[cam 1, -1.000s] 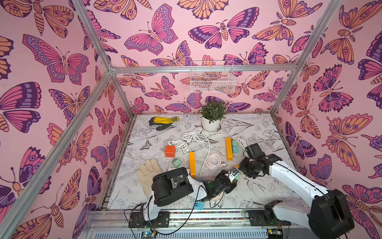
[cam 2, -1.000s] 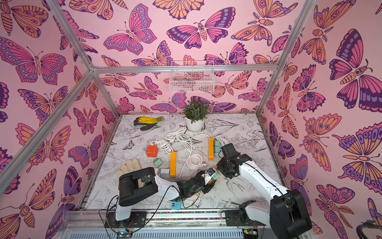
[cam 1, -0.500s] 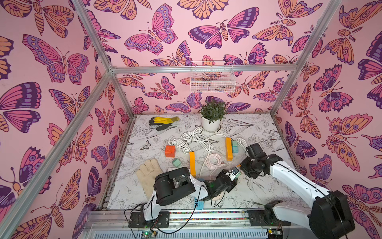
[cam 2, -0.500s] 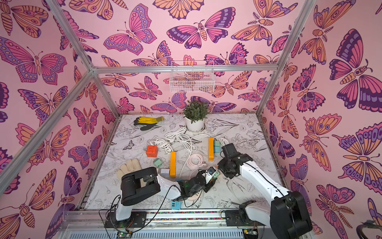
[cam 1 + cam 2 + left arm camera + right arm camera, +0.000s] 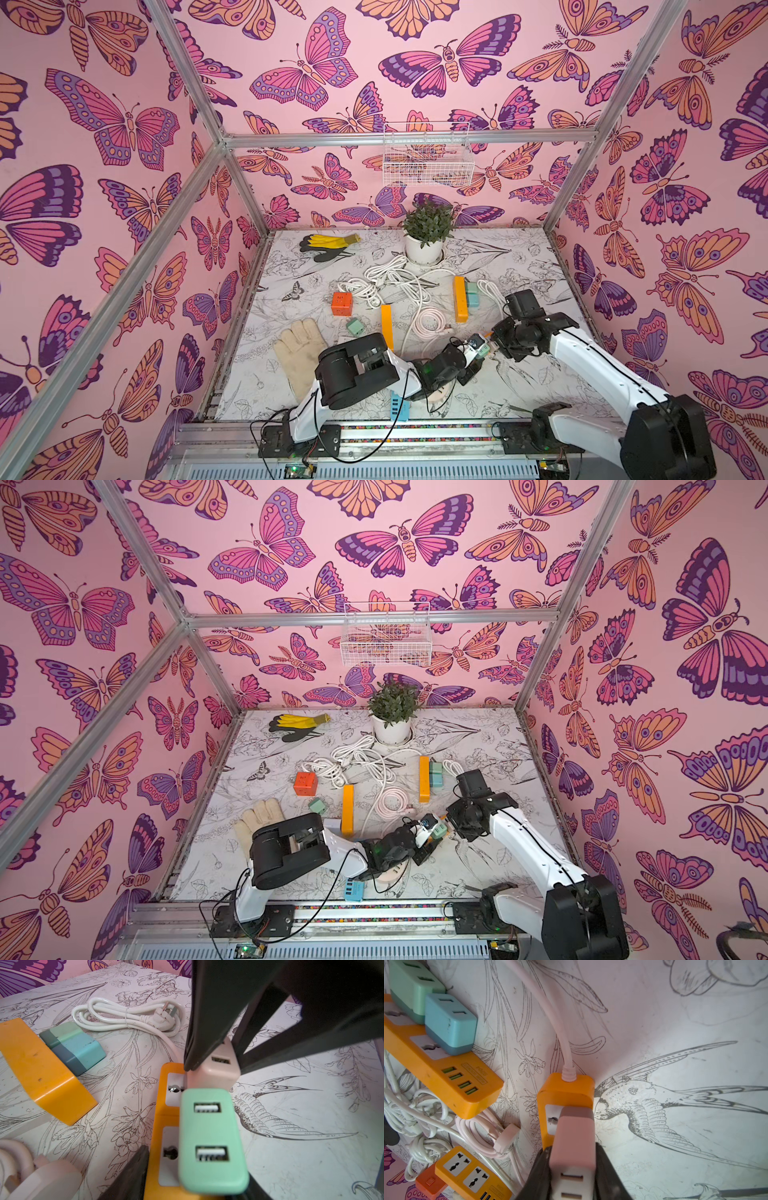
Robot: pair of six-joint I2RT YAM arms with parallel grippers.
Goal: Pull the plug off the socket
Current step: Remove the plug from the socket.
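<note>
Two changes: the left gripper [image 5: 199, 1167] has drawn its jaws in around the strip [image 5: 564, 1088], one finger [image 5: 128, 1178] now hard by the orange edge beside the green plug [image 5: 207, 1136]; whether it truly pinches the strip I cannot tell. The right gripper [image 5: 573, 1159] has shifted a little to the right and turned slightly, and stays clenched on the pink plug [image 5: 574, 1136], which still sits in the socket nearest the cord [image 5: 566, 1057], its base flush to the strip. In my judgement the strip is being braced so the pull can begin; if that brace is loose, the strip will likely lift with the plug
</note>
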